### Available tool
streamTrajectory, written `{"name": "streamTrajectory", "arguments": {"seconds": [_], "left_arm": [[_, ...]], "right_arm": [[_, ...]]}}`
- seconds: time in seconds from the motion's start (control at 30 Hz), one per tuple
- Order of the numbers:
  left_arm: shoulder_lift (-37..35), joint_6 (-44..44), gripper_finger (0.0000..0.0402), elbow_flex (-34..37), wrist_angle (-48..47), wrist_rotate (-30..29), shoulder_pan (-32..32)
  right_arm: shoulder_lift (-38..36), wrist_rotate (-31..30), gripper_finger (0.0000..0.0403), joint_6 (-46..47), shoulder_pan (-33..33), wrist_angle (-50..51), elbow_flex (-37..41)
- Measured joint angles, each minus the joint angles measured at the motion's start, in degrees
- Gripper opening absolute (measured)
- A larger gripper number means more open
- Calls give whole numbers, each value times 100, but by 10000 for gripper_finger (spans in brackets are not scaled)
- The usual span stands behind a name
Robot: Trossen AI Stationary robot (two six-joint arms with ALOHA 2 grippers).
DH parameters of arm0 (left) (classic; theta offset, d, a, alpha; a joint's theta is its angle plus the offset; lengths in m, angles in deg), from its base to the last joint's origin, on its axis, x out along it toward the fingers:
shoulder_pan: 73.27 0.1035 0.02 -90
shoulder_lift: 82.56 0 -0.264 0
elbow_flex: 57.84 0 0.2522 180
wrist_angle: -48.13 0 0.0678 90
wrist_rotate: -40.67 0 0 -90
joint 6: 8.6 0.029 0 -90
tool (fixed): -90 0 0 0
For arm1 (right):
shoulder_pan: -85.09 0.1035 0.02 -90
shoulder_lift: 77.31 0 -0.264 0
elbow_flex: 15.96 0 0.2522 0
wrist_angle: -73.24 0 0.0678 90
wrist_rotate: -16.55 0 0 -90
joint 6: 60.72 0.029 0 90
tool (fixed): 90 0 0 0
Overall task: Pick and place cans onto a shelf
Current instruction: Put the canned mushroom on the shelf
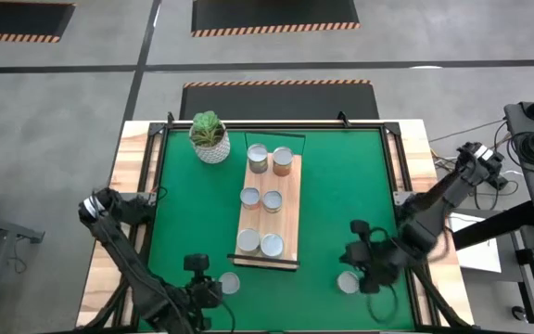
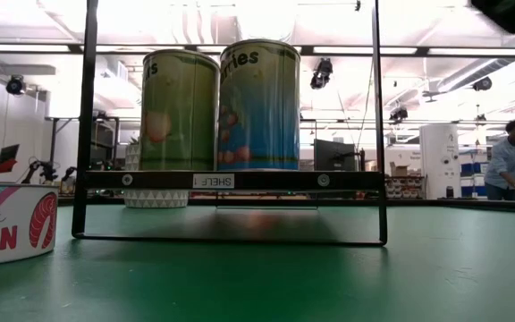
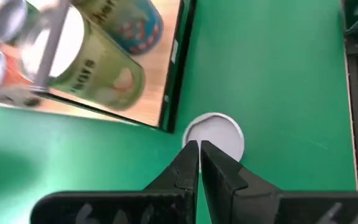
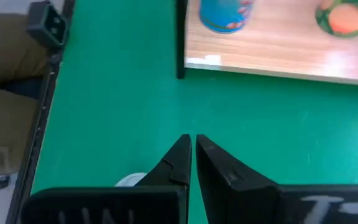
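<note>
The wooden shelf lies on the green mat and carries six cans in pairs, the nearest pair standing at its near end. In the low view two of them stand on the shelf's dark edge. A seventh can stands upright on the mat near the shelf's near-left corner. My left gripper is shut beside it, and its tips show over the can's silver top. An eighth can stands near my right gripper, which is shut and empty above the mat.
A white pot with a green plant stands at the mat's far left, beyond the shelf. A black wire frame rises around the shelf's near end. The wooden table border runs around the mat. A person stands far behind.
</note>
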Motion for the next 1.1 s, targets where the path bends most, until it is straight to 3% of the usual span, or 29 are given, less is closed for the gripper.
{"name": "streamTrajectory", "arguments": {"seconds": [0.1,0.23,0.47,0.8,0.97,1.1], "left_arm": [[-237,88,0,208,60,-288,-15],[-444,280,0,477,99,-496,10],[-865,405,0,1076,338,-984,119],[-1526,1086,0,2084,1725,-1731,440],[-1590,1428,0,2354,2013,-1812,577],[-1590,1690,0,2442,2007,-2078,612]], "right_arm": [[0,-497,12,545,618,-25,76],[2,-559,12,1234,1234,-54,227],[362,-585,47,1949,1415,-201,315],[896,-818,214,1593,1044,-138,276],[896,316,293,1742,731,-140,272],[974,645,325,2105,719,-142,272]]}}
